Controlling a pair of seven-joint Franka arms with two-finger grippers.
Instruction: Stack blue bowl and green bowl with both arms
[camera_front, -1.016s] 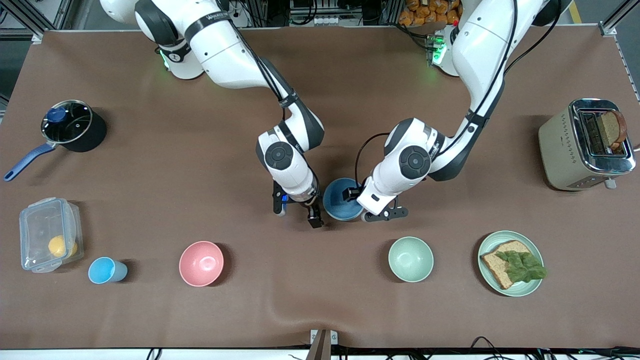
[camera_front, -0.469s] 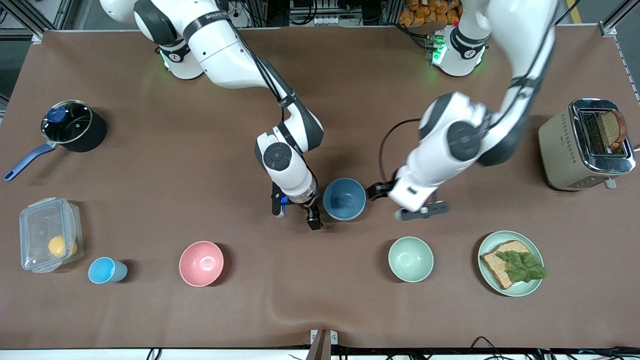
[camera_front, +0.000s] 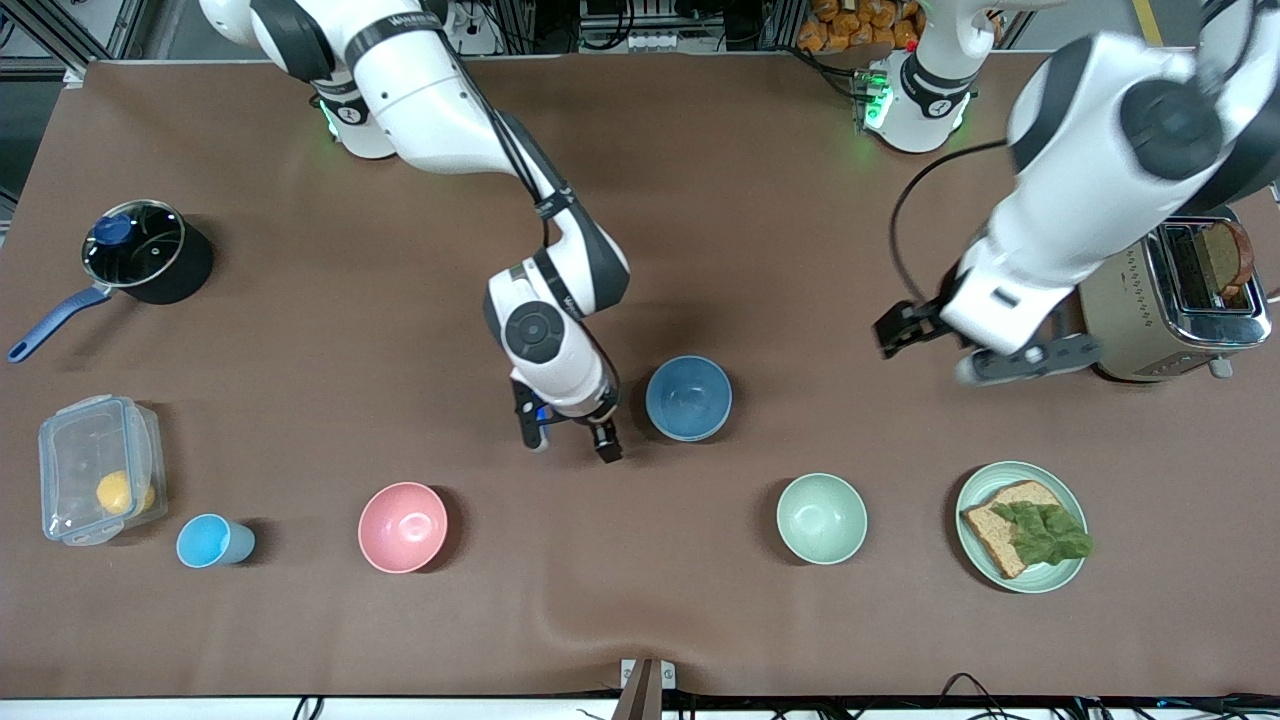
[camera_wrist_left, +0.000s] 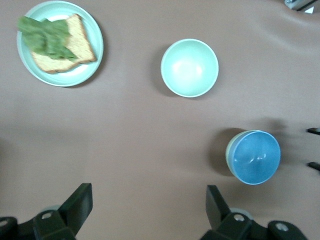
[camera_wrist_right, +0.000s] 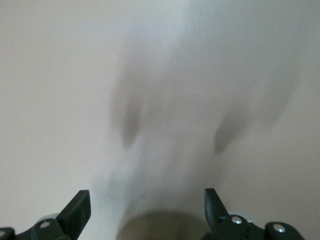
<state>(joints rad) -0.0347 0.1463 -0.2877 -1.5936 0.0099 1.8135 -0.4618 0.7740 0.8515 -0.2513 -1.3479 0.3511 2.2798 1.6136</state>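
You see a brown table (camera_front: 300, 620) with both arms lifted clear of the work. The left arm is raised toward its own end of the table; its left gripper (camera_front: 985, 350) hangs over the bare cloth beside the toaster (camera_front: 1170, 290), fingers spread wide and holding nothing, as its wrist view confirms. The right arm reaches to mid-table, and its right gripper (camera_front: 570, 435) sits low over the cloth just beside the stack, fingers likewise parted and empty. The task's things stand together at mid-table: the blue bowl (camera_front: 688, 398) sits upright inside the green bowl (camera_wrist_left: 229, 154), of which only a thin sage rim shows around the blue one in the left wrist view; from the front camera the green bowl is hidden beneath it. You may judge the stacking done: the bowls are nested, level and released. What is left, as far as can be judged, is only for the arms to retire. The pale mint bowl (camera_front: 822, 518), nearer the front camera, and the pink bowl (camera_front: 402, 527) stand apart, not part of the stack.
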